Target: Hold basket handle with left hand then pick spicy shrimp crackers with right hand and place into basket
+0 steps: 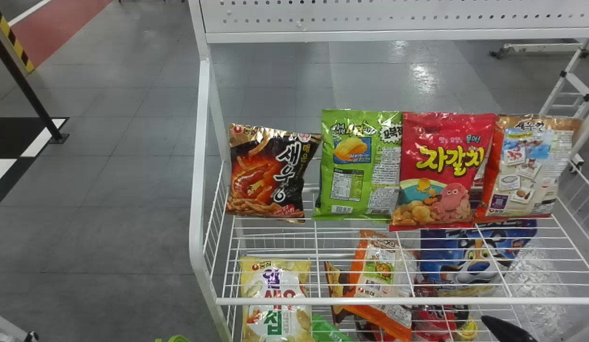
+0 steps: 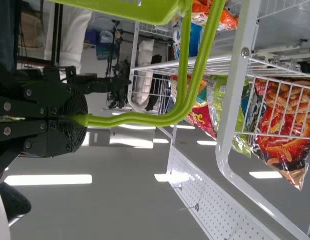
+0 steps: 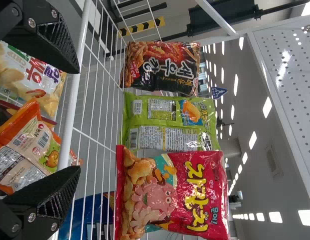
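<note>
The spicy shrimp crackers, a black bag with fiery red art, stand leftmost on the upper wire shelf in the head view (image 1: 268, 173); the same bag (image 3: 162, 67) is at the top of the right wrist view. My right gripper (image 1: 506, 328) shows as a black tip low at the right of the head view, in front of the rack. In its wrist view the right gripper (image 3: 78, 120) is open, nothing between its fingers, apart from the bag. My left gripper (image 2: 77, 120) is shut on the green basket handle (image 2: 144, 119), beside the rack; part of the basket (image 2: 127, 10) shows.
Right of the black bag stand a green bag (image 1: 358, 166), a red bag (image 1: 444, 171) and an orange-and-beige bag (image 1: 529, 166). The shelf's white front rail (image 1: 399, 301) crosses before them. Several snack bags lie below, and a white post (image 1: 197, 190) bounds the rack's left side.
</note>
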